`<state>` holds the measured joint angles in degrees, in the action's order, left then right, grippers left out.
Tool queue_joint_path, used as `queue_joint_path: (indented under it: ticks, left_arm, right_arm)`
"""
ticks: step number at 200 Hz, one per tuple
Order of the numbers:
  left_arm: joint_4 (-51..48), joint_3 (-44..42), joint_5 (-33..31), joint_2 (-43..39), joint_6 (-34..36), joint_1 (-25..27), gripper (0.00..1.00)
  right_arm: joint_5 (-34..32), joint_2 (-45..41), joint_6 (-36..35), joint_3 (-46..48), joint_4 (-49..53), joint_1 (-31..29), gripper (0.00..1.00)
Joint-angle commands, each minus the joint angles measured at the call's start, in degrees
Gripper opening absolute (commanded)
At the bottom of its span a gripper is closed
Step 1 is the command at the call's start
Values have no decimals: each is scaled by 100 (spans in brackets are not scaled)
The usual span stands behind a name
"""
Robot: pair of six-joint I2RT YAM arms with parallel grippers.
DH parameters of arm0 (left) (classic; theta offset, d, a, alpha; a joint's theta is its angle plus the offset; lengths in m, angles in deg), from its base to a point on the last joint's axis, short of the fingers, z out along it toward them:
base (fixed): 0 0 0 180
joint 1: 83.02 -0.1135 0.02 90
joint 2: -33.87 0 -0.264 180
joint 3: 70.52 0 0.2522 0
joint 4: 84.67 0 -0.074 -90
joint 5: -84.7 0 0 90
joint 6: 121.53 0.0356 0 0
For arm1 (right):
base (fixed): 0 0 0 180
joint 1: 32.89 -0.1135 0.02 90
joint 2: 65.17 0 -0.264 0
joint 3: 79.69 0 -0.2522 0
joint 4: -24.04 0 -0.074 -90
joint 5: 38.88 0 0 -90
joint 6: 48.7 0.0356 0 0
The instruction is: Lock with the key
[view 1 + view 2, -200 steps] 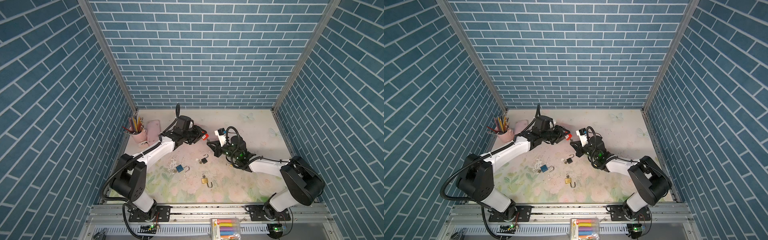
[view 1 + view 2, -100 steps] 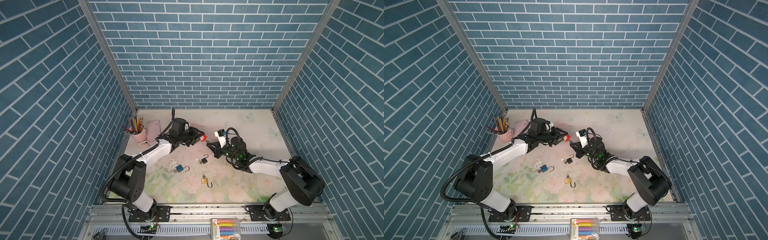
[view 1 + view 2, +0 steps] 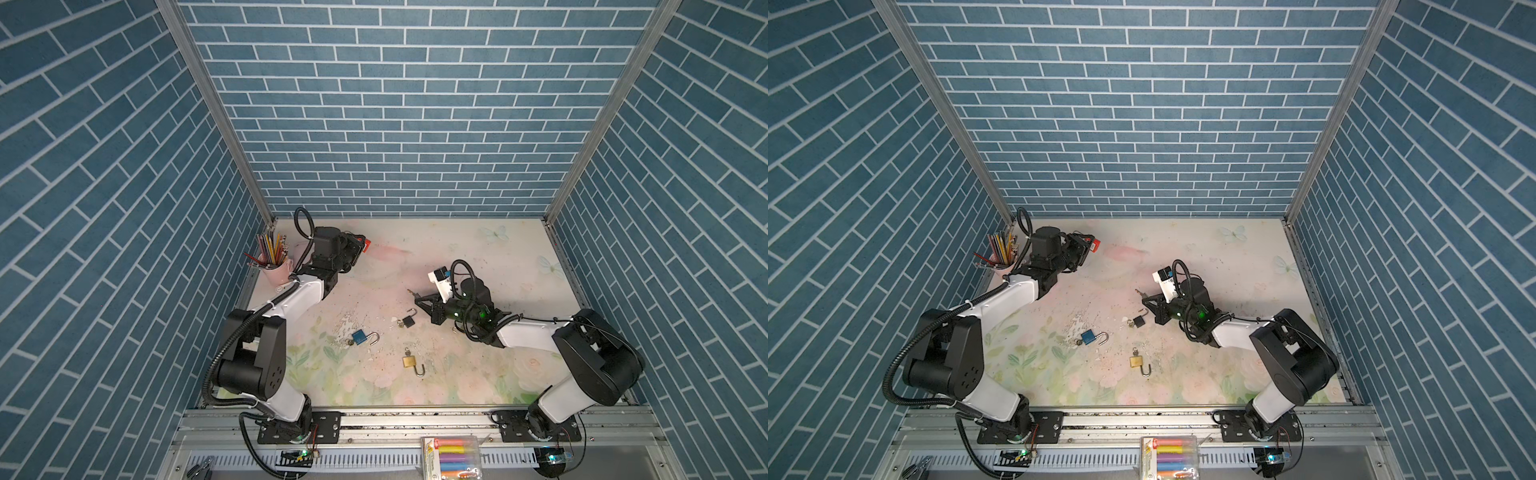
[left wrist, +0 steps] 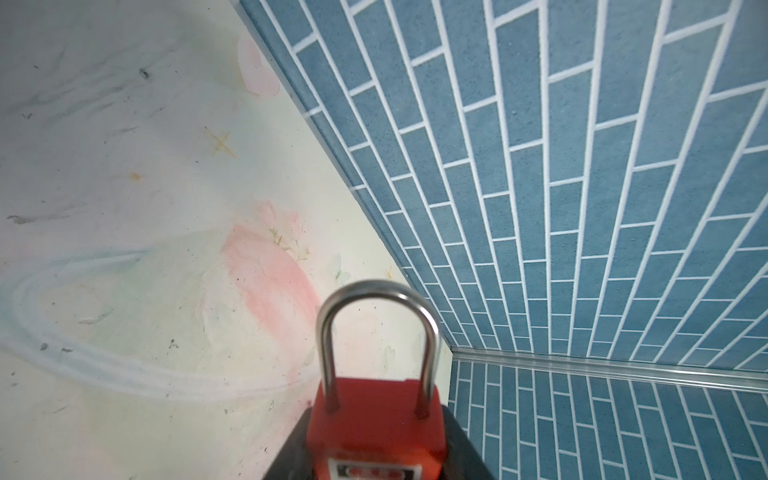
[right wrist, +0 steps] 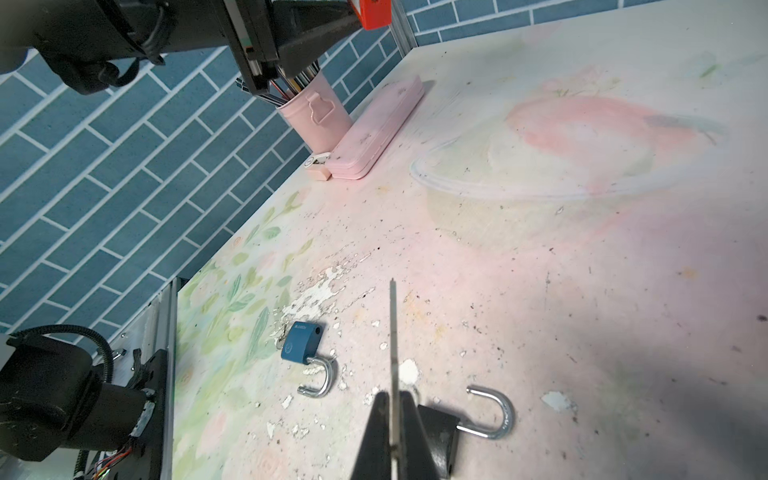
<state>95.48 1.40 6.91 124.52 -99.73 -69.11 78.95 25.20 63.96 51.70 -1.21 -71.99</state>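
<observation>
My left gripper [image 3: 352, 249] [image 3: 1080, 248] [image 4: 376, 451] is shut on a red padlock [image 3: 365, 245] [image 3: 1094, 245] [image 4: 376, 419] near the back left of the table. The lock's steel shackle [image 4: 376, 328] points away from the wrist, with both legs down in the body. My right gripper [image 3: 420, 300] [image 3: 1149, 300] [image 5: 392, 419] is shut on a thin metal key [image 3: 411, 293] [image 3: 1141, 294] [image 5: 392, 345] at mid-table, its blade sticking out past the fingertips. A wide gap of table separates key and red padlock.
A black padlock [image 3: 408, 321] [image 5: 440, 432], a blue padlock [image 3: 359, 336] [image 5: 301, 343] and a brass padlock [image 3: 409, 361] lie open-shackled at mid-table. A pink pencil cup [image 3: 277, 268] [image 5: 318, 112] and a pink case [image 5: 376, 133] stand by the left wall.
My left arm has pulled back toward the back left corner with the red padlock, away from the key. The right arm and the key have moved down a little.
</observation>
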Motion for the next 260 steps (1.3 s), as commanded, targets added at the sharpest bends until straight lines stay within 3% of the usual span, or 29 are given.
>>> queue_joint_path:
  ticks: [1, 48, 109, 136, 179, 260]
  left_arm:
    - [-114, 274, -382, 1, 393, 68, 0]
    - [-1553, 1410, -922, 395, 2001, 324, 0]
    - [-3618, 3201, -1725, 1636, 4368, 1228, 0]
    - [-4147, 3640, -1821, 2167, 5066, 1545, 0]
    - [-5079, 4460, -1953, 3119, 5695, 1816, 0]
    - [-5283, 4994, -1926, 3866, 5897, 1878, 0]
  right_arm:
    - [16, -98, 90, -35, 71, 5, 0]
    - [-386, -478, 82, -34, 671, 247, 0]
    - [-496, -564, 108, -244, 1347, 700, 0]
    - [-515, -521, 111, -289, 1421, 746, 0]
    - [-465, -367, 134, -385, 1458, 755, 0]
    - [-421, -239, 186, -348, 1387, 754, 0]
